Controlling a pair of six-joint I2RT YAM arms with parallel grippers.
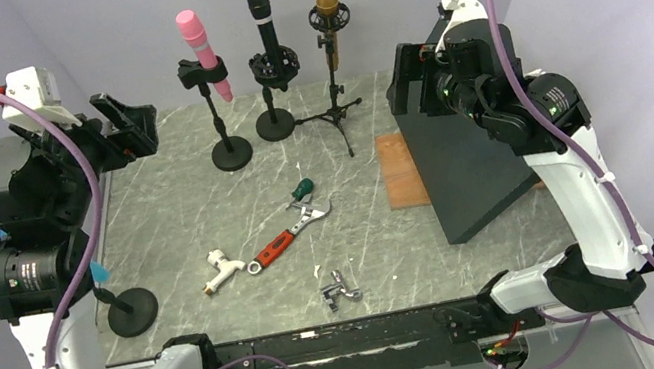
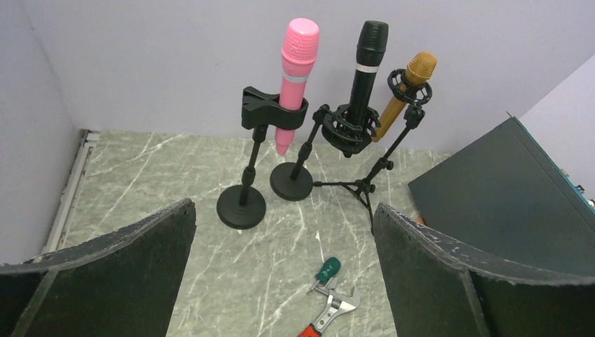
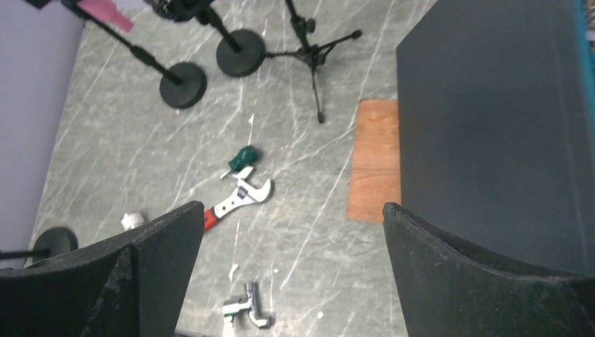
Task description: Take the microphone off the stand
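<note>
Three microphones stand in stands at the back of the table: a pink one [image 1: 201, 49] clipped in a round-base stand [image 1: 231, 154], a black one [image 1: 262, 15] in a shock mount on a round base, and a gold one [image 1: 328, 14] on a tripod. The left wrist view shows the pink microphone [image 2: 295, 77], the black [image 2: 366, 67] and the gold [image 2: 410, 88]. My left gripper [image 1: 127, 123] is open and empty, raised left of the stands. My right gripper [image 1: 421, 76] is open and empty, high at the right over the dark box.
A dark box [image 1: 461, 161] and a brown board [image 1: 400, 170] sit at the right. A red-handled wrench [image 1: 286, 235], a green-handled tool [image 1: 301, 191], a white fitting [image 1: 219, 269] and a metal part [image 1: 339, 289] lie mid-table. Another black stand base [image 1: 132, 310] sits near left.
</note>
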